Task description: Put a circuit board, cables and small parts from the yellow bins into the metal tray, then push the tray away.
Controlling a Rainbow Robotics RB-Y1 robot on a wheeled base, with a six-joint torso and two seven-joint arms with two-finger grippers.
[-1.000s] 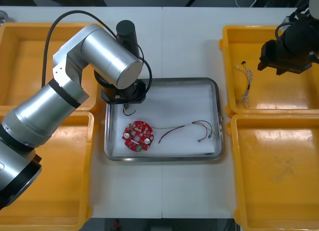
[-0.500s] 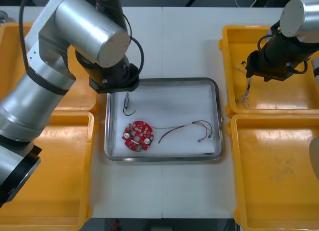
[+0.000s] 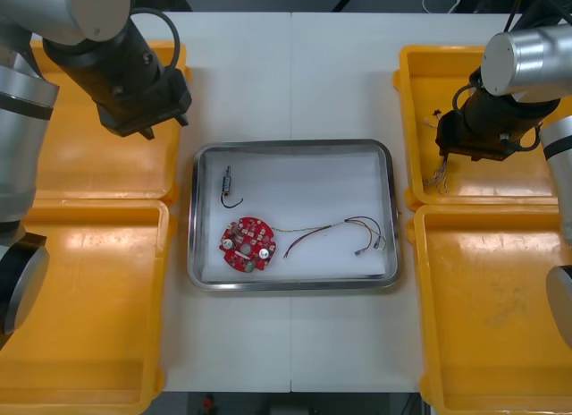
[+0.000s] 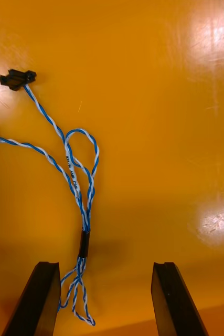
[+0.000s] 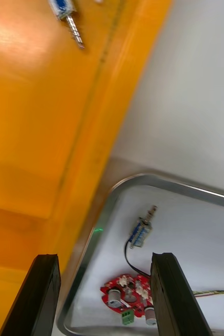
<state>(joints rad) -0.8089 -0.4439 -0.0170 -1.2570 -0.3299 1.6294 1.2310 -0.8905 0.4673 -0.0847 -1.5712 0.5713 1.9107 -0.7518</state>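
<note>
Loading partway done.
Right gripper (image 4: 104, 270), wide, is hovering over the twisted blue and white cable (image 4: 85, 210) in its yellow bin (image 3: 536, 178); left gripper (image 5: 104, 260), wide, is hanging near the metal tray (image 3: 290, 145), which is already holding circuit board (image 3: 247, 244), thin cable (image 3: 322, 229) and small metal part (image 3: 228, 178).

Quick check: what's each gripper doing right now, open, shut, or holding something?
Left gripper: open, holding nothing, above the inner edge of a yellow bin.
Right gripper: open, holding nothing, over the blue and white cable.
</note>
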